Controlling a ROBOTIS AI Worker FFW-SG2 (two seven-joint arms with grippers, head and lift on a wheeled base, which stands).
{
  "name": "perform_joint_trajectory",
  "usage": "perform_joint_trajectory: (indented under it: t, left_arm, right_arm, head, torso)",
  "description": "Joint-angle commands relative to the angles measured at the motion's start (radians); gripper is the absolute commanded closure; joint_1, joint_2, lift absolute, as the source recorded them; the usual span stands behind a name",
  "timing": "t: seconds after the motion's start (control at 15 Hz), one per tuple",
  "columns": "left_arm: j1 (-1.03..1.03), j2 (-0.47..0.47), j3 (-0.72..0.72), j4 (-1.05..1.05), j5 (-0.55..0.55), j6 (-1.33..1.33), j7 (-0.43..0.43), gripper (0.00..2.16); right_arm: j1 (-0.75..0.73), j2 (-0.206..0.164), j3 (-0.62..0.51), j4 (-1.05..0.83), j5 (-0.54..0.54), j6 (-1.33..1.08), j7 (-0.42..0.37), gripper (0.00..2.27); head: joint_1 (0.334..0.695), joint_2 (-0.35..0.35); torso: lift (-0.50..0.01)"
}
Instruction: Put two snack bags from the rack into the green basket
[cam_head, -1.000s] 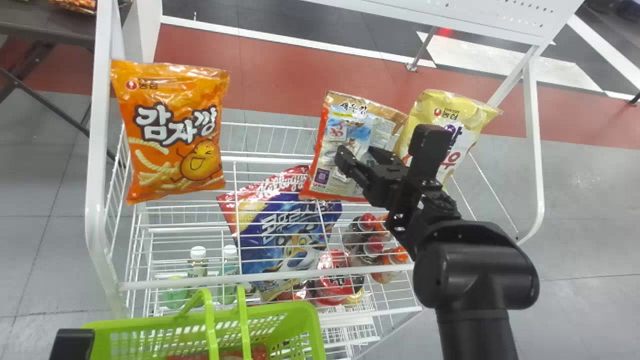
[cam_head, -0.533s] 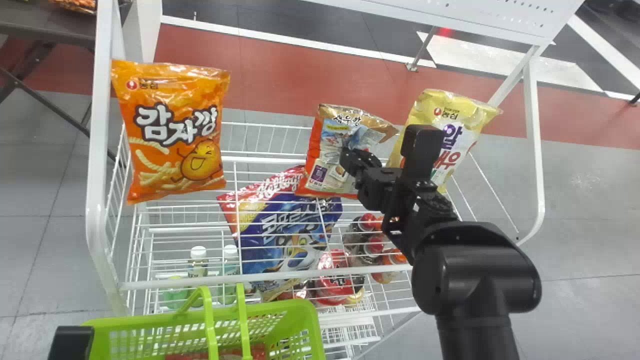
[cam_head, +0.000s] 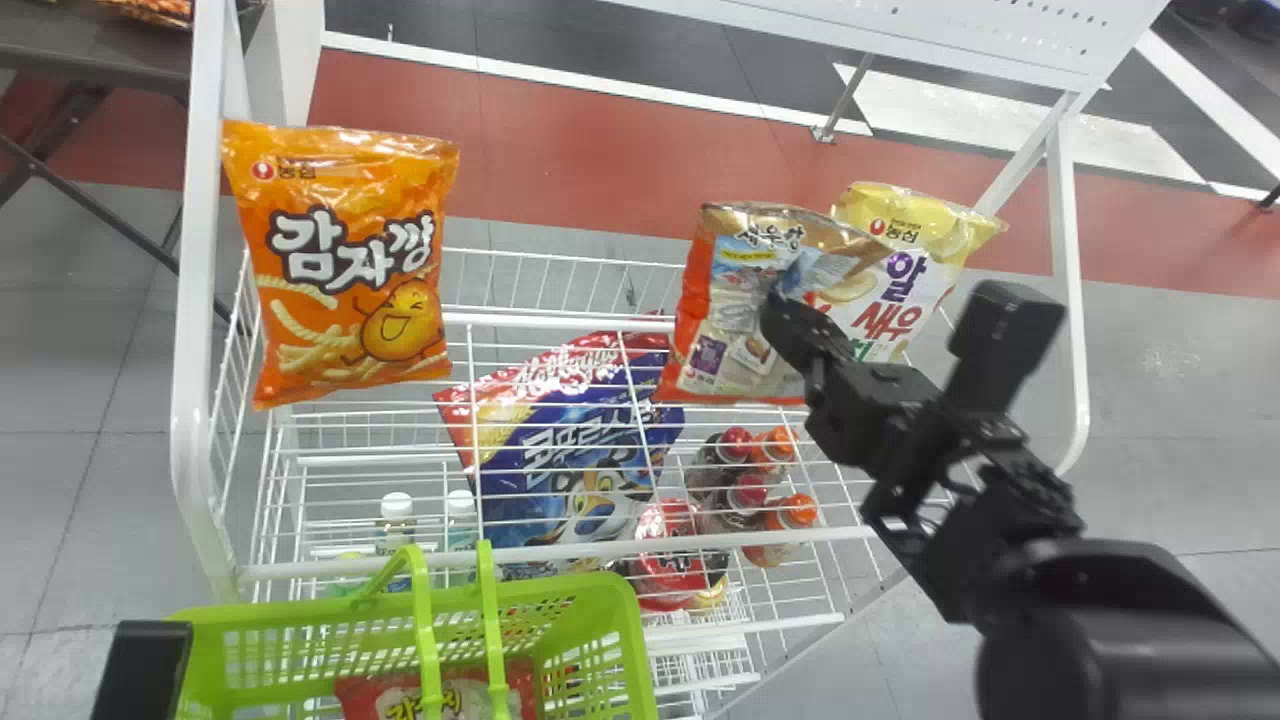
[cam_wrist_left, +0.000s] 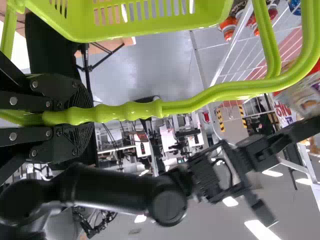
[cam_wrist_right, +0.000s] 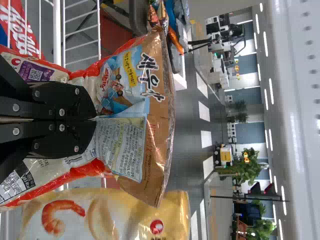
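Right end effector (cam_wrist_right: 94, 120), closed on apparently the second snack bag (cam_wrist_right: 132, 112), must next carry it toward seven o'clock, over the basket (cam_head: 612, 588), handle (cam_wrist_left: 135, 110) clamped by the left end effector (cam_wrist_left: 89, 115).

Left pincer (cam_head: 140, 668) clamped round handle (cam_wrist_left: 130, 111) of green basket (cam_wrist_left: 82, 27); right arm (cam_wrist_left: 110, 192) beyond.

A brown-and-orange snack bag (cam_head: 715, 340), pinched and creased, is right of centre, overlapping a tilted yellow snack bag (cam_head: 925, 235). An orange snack bag (cam_head: 350, 330) stands upper left. The green basket (cam_head: 300, 625), lower left, contains a red bag (cam_head: 365, 697).
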Motion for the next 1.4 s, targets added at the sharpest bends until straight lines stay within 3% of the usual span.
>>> perform_joint_trajectory:
  t: [0.0, 0.33, 0.6, 0.73, 1.33]
  left_arm:
    - [-0.008, 0.000, 0.004, -0.003, 0.003, 0.001, 0.001, 1.36]
    - [0.013, -0.002, 0.026, -0.010, 0.014, 0.001, 0.004, 1.36]
    - [0.021, 0.000, 0.039, -0.016, 0.017, 0.001, 0.010, 1.36]
    - [0.026, -0.002, 0.039, -0.026, 0.018, 0.001, 0.014, 1.36]
    - [0.036, -0.006, 0.035, -0.039, 0.017, 0.001, 0.015, 1.36]
  right_arm:
    - [0.083, 0.001, -0.083, -0.139, -0.134, 0.159, 0.000, 2.22]
    - [0.136, 0.000, -0.215, -0.274, -0.311, 0.576, 0.025, 2.22]
    - [0.184, 0.000, -0.227, -0.286, -0.407, 0.767, 0.038, 2.22]
    - [0.201, 0.000, -0.188, -0.286, -0.423, 0.858, 0.046, 2.22]
    - [0.302, -0.002, -0.014, -0.297, -0.496, 0.858, 0.025, 2.22]
  head:
    - [0.695, -0.350]
    - [0.695, -0.350]
    - [0.695, -0.350]
    - [0.695, -0.350]
    - [0.695, -0.350]
  torso:
    - [-0.005]
    - [-0.005]
    - [-0.005]
    - [-0.005]
    - [-0.005]
